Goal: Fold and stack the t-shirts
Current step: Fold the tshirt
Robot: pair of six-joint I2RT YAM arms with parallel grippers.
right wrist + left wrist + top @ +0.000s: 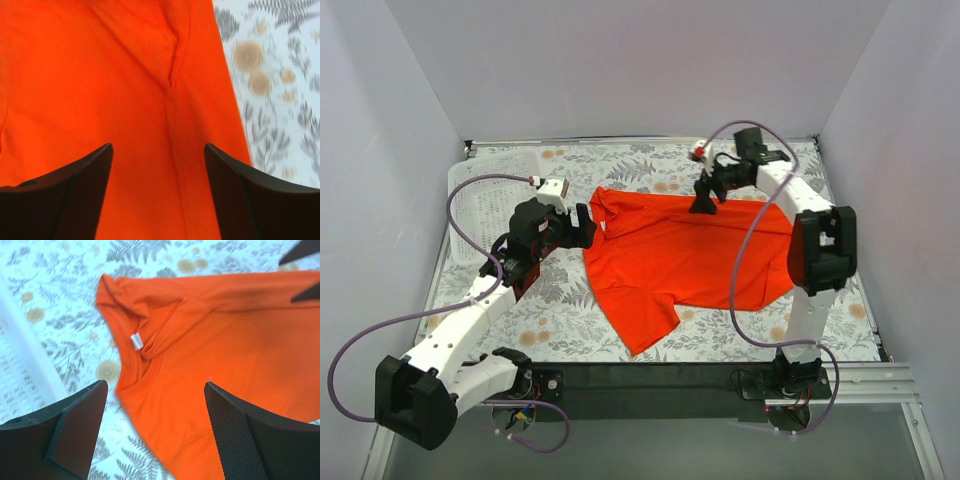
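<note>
The plain bright orange-red t-shirt of thin fabric (pixel 685 255) lies spread mid-table on the floral-patterned cloth (pixel 560 320), collar to the left. The left gripper (pixel 588 226) by the collar and the right gripper (pixel 704 206) at the far edge both gape wide, holding nothing. Folding looks barely begun, and stacking is not yet started.

The t-shirt (pixel 690 250) lies on the table (pixel 570 335), the basket (pixel 475 215) to its left.
</note>
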